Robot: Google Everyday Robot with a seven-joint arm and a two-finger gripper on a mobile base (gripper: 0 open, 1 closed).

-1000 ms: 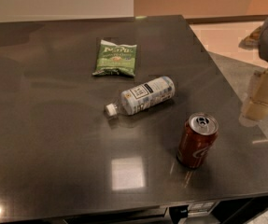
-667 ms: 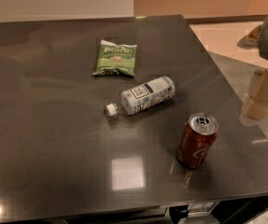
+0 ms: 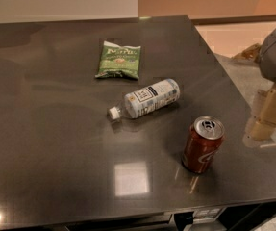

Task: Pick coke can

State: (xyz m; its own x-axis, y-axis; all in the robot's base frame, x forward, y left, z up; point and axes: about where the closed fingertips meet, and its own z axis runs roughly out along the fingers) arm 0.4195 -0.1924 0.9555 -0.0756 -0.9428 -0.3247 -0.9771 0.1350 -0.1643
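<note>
1. Can (image 3: pixel 203 150): dark red with a white swirl, silver top and pull tab. It stands upright near the front right corner of the tabletop (image 3: pixel 56 143). Nothing touches it.
2. Claw (image 3: pixel 265 121): the tan part at the right edge of my view, beyond the tabletop's right side and under a grey rounded housing. It is well apart from the can and has hold of nothing. It is fully open.
3. Bottle (image 3: pixel 147 98): clear plastic with a white label, lying on its side near the can, behind and to its left. The white cap points toward the front left. It does not touch the can.
4. Snack bag (image 3: pixel 119 59): green, lying flat further back, beyond the bottle.
5. Progress, as I judge it: the pick is not yet begun. Nothing is grasped or lifted. The reach across to the can, the closing around it and the lift are all left to do.
6. Approach, as I judge it: the side of the can facing the claw is free. The bottle lies on the far side, so it should not get in the way.
7. Change against the earlier frame: the claw has moved slightly. The can, bottle and bag all sit where they did.
</note>
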